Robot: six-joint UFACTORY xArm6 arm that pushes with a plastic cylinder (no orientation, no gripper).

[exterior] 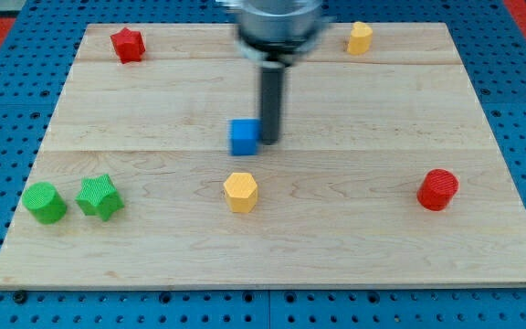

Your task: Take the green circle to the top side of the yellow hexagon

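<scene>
The green circle (44, 202) sits near the board's lower left corner. The yellow hexagon (241, 191) lies a little left of the board's centre, toward the view's bottom. My tip (269, 141) rests on the board just right of a blue cube (244, 137), touching or nearly touching it. The tip is above and slightly right of the yellow hexagon, and far to the right of the green circle.
A green star (99, 196) sits right beside the green circle. A red star (128, 44) is at the top left, a yellow block (360, 37) at the top right, a red circle (438, 189) at the right. The wooden board (336, 247) lies on a blue pegboard.
</scene>
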